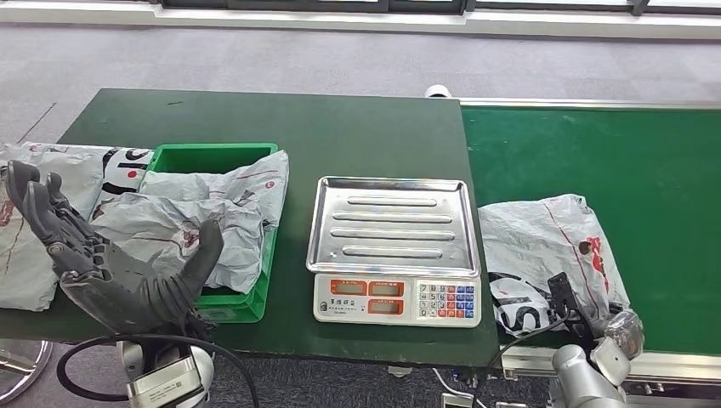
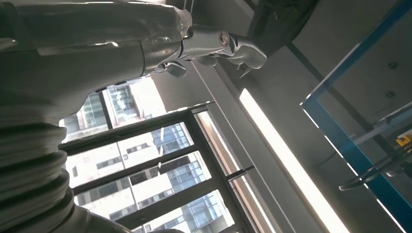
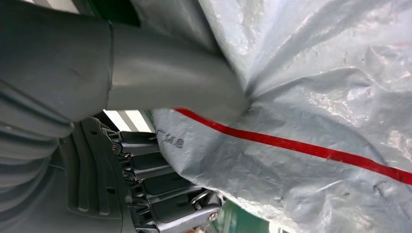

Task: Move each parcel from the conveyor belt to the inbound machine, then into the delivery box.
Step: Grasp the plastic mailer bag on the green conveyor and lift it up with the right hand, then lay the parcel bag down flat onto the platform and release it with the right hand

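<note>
Parcel on the conveyor belt is the one I'm working: a crumpled grey poly bag with a red stripe, lying at the belt's near left corner, just beside the edge where the belt meets the green table. From my right wrist view the right hand has it pinched, the thick grey thumb pressing into the plastic on one side and the darker fingers under the bag's edge on the other. In the head view I see just the right wrist at the bottom edge, touching the parcel's near corner. The inbound machine, a steel-tray scale with a keypad, sits on the table just left of that parcel, its tray bare, and its right edge is close to the table-belt seam. Further left is the green delivery box with grey parcels heaped in it and spilling over its right rim; another grey bag lies on the table left of the box, reaching the table's left edge. My left hand is raised over the table's near left corner in front of the box, fingers spread and holding nothing. Behind the scale and box the table top is open green surface, and the belt beyond the parcel runs bare to the right.
</note>
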Robot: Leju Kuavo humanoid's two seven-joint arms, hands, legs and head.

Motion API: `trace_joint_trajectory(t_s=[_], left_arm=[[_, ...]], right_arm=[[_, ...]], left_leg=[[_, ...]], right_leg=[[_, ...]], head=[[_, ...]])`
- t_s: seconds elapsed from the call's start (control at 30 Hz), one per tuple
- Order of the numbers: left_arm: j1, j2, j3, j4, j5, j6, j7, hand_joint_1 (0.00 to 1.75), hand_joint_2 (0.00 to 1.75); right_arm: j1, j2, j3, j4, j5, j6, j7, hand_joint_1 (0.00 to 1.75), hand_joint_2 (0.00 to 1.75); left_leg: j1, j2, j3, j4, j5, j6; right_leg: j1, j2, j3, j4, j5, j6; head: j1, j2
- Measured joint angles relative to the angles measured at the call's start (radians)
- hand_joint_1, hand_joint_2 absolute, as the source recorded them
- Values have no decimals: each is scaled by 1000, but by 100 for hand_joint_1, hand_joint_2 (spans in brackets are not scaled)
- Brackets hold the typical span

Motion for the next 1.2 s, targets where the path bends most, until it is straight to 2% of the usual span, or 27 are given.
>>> trace_joint_trajectory(t_s=[0.1,0.2,0.27,0.43,0.53,0.7,0.83,1.0,1.2], left_arm=[[5,7,-15,1,39,0,1,0,175],[13,9,-18,0,58,0,1,0,175],[21,12,-18,-2,68,0,1,0,175],[27,19,-18,0,79,0,1,0,175],[26,22,-18,7,81,0,1,0,175],[20,25,-18,24,100,0,1,0,175],[19,26,-18,36,103,0,1,0,175],[20,26,-18,42,103,0,1,0,175],[20,26,-18,43,110,0,1,0,175]], right_arm=[[-8,-1,-16,2,-7,-23,-47,175,175],[10,17,-29,-50,-1,-106,-125,175,175],[44,62,-48,-197,-2,-135,-244,175,175],[84,221,-154,-662,-123,-145,-678,175,175],[87,286,-214,-869,-224,-145,-818,175,175],[94,342,-252,-1139,-358,-144,-940,175,175],[97,362,-264,-1280,-421,-143,-985,175,175],[103,378,-256,-1358,-413,-142,-990,175,175],[111,389,-224,-1373,-425,-142,-993,175,175]], left_leg=[[0,2,-1,0,-3,1],[0,1,-2,0,-3,2],[0,-1,-2,0,-2,1],[1,-4,4,0,0,-1],[1,-6,4,0,0,-1],[-1,-4,4,0,-1,-1],[-1,-3,5,0,-1,0],[-1,-3,5,0,-1,0],[-1,-3,4,0,-1,0]], right_leg=[[0,2,4,-1,-1,2],[-1,0,4,0,-2,2],[-1,-2,3,0,-2,2],[0,-4,1,1,-2,0],[0,-5,1,1,-3,0],[-1,-3,1,1,-3,0],[-1,-3,1,0,-3,0],[-1,-3,1,0,-3,1],[-1,-3,2,1,-3,1]], head=[[0,0],[0,0],[0,0],[0,0],[0,0],[0,0],[0,0],[0,0],[0,0]])
